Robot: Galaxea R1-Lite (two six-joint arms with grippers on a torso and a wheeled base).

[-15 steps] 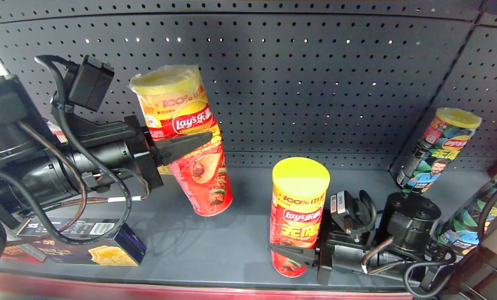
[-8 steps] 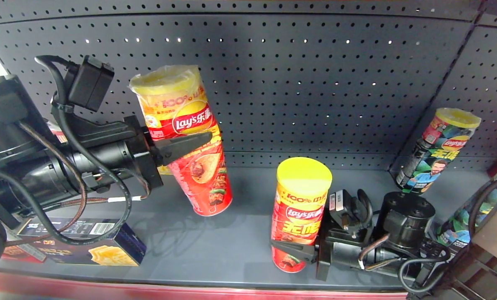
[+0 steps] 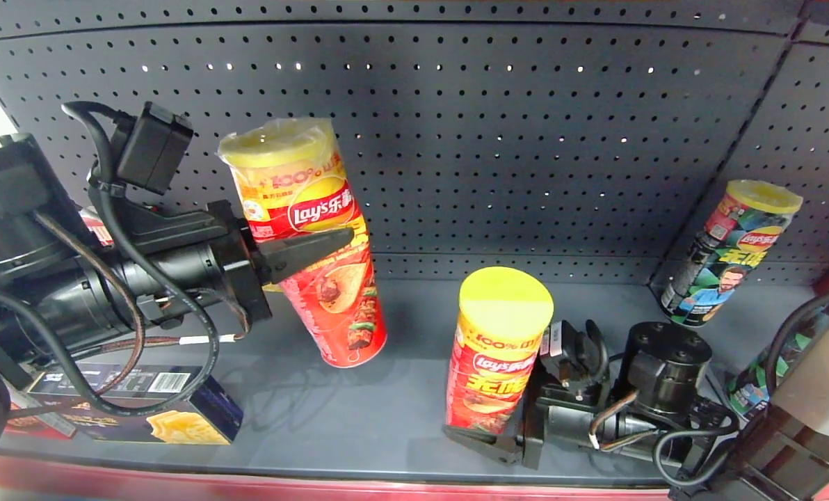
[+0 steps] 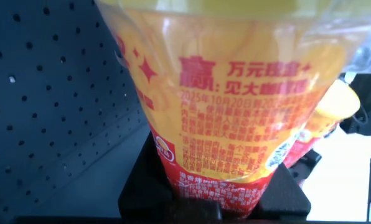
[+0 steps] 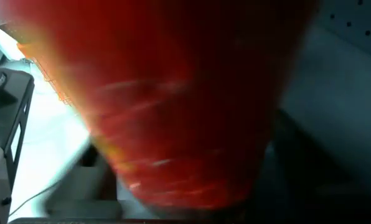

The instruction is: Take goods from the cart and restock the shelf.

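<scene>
Dropping lower beside the now tilting front can (image 3: 498, 348) on the shelf (image 3: 387, 410), with the right tool (image 3: 484, 440) opening and the left tool (image 3: 317, 243) clenched on the raised can (image 3: 338, 306), placement seemingly near.

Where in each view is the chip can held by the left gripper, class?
Head view: chip can, tilted, upper left, clamped in the left gripper.
Left wrist view: the can, centre, close up.
Right wrist view: the red can there is another one, by the right gripper.
Shared landmark: the perforated back panel.

Left tool (image 3: 317, 233) clamped, right tool (image 3: 480, 426) opening.
</scene>
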